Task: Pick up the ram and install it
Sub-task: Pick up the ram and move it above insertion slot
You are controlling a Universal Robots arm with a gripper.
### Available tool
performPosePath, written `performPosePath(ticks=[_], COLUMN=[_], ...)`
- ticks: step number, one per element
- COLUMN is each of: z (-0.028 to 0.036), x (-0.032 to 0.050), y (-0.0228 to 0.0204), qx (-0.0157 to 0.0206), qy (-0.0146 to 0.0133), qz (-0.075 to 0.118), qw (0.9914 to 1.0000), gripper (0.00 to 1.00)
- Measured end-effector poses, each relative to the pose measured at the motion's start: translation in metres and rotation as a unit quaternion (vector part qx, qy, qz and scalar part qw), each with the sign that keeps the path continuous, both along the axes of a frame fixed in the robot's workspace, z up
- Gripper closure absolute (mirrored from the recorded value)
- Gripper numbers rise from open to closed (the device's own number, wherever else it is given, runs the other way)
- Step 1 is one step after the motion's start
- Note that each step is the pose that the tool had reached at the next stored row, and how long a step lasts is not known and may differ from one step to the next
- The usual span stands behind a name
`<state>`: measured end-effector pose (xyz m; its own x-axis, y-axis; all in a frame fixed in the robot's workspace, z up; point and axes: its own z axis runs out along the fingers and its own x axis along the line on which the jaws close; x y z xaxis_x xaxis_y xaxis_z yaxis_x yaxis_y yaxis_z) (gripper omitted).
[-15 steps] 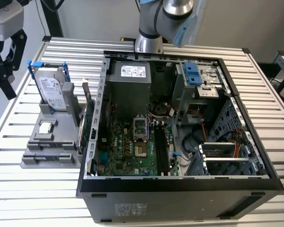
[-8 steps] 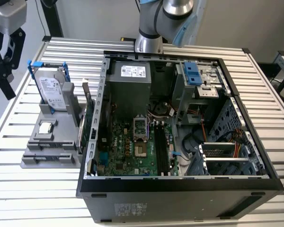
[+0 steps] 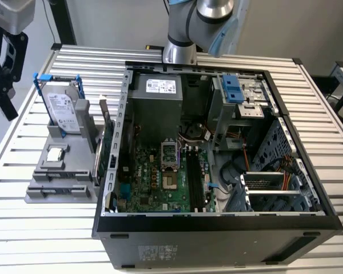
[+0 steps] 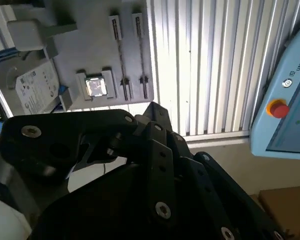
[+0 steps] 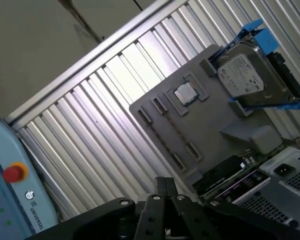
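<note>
My gripper point(image 3: 4, 97) hangs high over the slatted table at the exterior view's far left, beyond the grey fixture point(image 3: 46, 191) and well away from the open computer case point(image 3: 217, 234). Its black linkage point(image 4: 140, 165) fills the near part of both wrist views. The ram stands in the fixture's two narrow holders. The fixture's two narrow holders point(image 4: 131, 60) show as thin dark lines between small clips. The long black memory slots point(image 3: 195, 182) lie on the green motherboard point(image 3: 154, 182) inside the case.
On the fixture stand a silver hard drive with blue clips point(image 3: 63, 108), a processor chip point(image 3: 56, 153) and a green expansion card point(image 3: 107, 148). A blue pendant with a red button point(image 4: 277, 107) lies off the table's edge. The arm's base point(image 3: 180, 51) sits behind the case.
</note>
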<state>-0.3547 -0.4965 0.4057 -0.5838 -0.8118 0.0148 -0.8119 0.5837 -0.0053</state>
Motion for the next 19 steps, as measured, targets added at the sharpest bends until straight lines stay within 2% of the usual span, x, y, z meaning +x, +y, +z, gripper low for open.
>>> performPosePath(ticks=[3,6,11,13,15,19], z=[0.0006,0.0011,0.0020,0.0023,0.0023,0.0024], x=[-0.0002,-0.0004,-0.0007,-0.0007,-0.0007,-0.0007], y=[0.0000,0.0000,0.0000,0.0000,0.0000,0.0000], qx=[-0.0023,-0.0044,-0.0080,-0.0082,-0.0083,-0.0083], qy=[0.0000,0.0000,0.0000,-0.0001,-0.0002,-0.0005], qz=[0.021,0.043,0.079,0.089,0.105,0.141], qw=[0.99977,0.99905,0.99687,0.99597,0.99446,0.99003], gripper=[1.00,1.00,1.00,1.00,1.00,1.00])
